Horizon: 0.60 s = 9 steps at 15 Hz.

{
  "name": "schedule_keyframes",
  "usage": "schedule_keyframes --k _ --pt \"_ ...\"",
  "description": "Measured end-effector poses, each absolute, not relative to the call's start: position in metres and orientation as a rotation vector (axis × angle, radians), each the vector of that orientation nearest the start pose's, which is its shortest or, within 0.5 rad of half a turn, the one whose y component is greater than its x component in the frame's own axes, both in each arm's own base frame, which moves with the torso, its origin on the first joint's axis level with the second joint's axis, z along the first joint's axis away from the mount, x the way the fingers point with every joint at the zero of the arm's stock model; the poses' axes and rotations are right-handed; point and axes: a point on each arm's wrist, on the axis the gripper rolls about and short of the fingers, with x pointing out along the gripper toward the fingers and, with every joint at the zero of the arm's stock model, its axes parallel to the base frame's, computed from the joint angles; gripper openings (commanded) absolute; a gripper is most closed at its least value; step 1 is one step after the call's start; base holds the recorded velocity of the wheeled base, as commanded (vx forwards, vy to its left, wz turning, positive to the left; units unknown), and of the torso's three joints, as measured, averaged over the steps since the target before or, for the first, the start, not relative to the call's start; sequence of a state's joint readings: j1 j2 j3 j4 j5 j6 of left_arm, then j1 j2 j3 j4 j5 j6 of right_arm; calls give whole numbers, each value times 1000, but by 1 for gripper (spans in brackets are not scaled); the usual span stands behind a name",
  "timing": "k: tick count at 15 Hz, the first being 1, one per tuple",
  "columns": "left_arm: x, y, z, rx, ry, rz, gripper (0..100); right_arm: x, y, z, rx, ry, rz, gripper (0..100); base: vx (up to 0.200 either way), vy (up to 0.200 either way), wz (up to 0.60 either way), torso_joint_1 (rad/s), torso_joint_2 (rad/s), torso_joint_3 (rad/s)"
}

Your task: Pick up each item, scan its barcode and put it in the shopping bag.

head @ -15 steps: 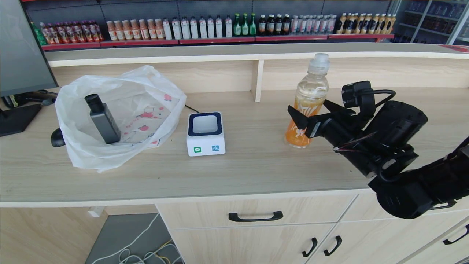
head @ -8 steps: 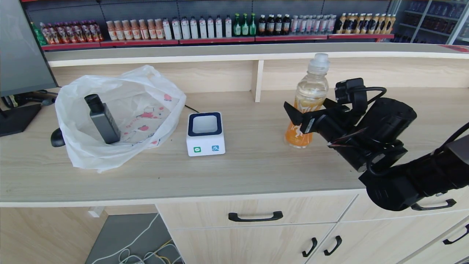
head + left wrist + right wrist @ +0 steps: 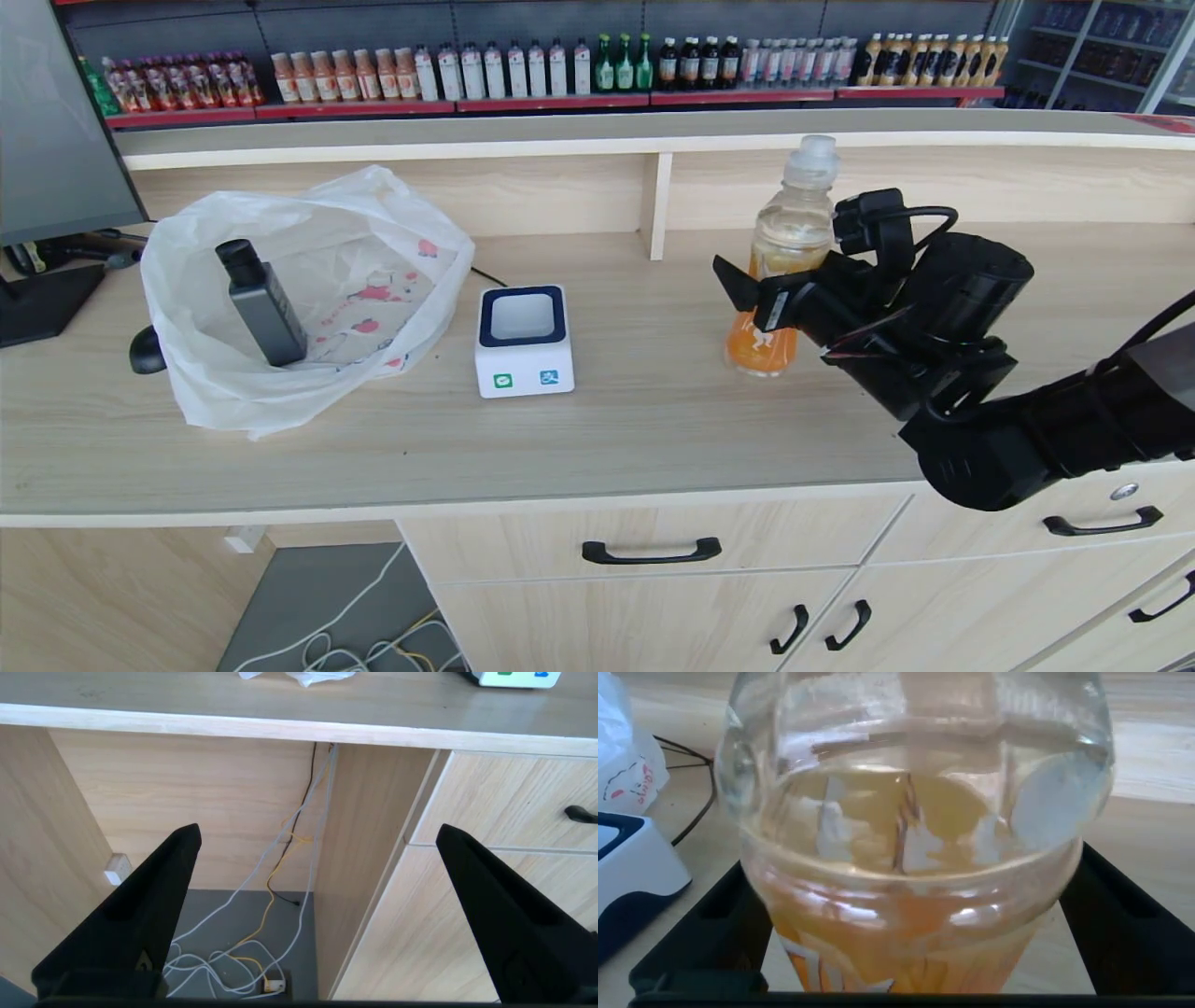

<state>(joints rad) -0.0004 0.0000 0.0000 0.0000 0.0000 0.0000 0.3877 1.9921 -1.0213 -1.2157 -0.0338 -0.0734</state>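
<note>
An orange drink bottle [image 3: 789, 257] with a clear cap stands upright on the wooden counter [image 3: 653, 420], right of centre. My right gripper [image 3: 789, 280] is open around its middle, one finger on each side; in the right wrist view the bottle [image 3: 915, 840] sits close between the dark fingers [image 3: 701, 943]. A white shopping bag [image 3: 373, 280] lies open at the left with a dark grey bottle [image 3: 261, 303] inside. A white barcode scanner [image 3: 523, 341] sits between the bag and the drink. My left gripper [image 3: 308, 915] is open above the counter's height, holding nothing.
A raised back ledge with an upright divider [image 3: 658, 205] runs behind the counter. A monitor [image 3: 56, 121] and its black base stand at the far left. Drawers with black handles [image 3: 652, 553] are below, and cables [image 3: 271, 924] lie in the open bay.
My right gripper has moved forward and to the left, so the orange drink bottle now stands between its open fingers. The bottle, bag and scanner have not moved.
</note>
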Motion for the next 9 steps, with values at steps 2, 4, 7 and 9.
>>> schedule_keyframes --k 2,4,7,9 --pt "-23 0 75 0 0 0 100 356 145 200 -20 -263 344 100 0 0 0 0 0 0" --pt "-23 0 75 0 0 0 100 356 147 201 -20 -265 347 100 0 0 0 0 0 0" --pt "-23 0 75 0 0 0 100 356 147 201 -19 -265 348 100 0 0 0 0 0 0" --pt "-23 0 75 0 0 0 100 355 147 200 -20 -263 349 0 0 0 0 0 0 0"
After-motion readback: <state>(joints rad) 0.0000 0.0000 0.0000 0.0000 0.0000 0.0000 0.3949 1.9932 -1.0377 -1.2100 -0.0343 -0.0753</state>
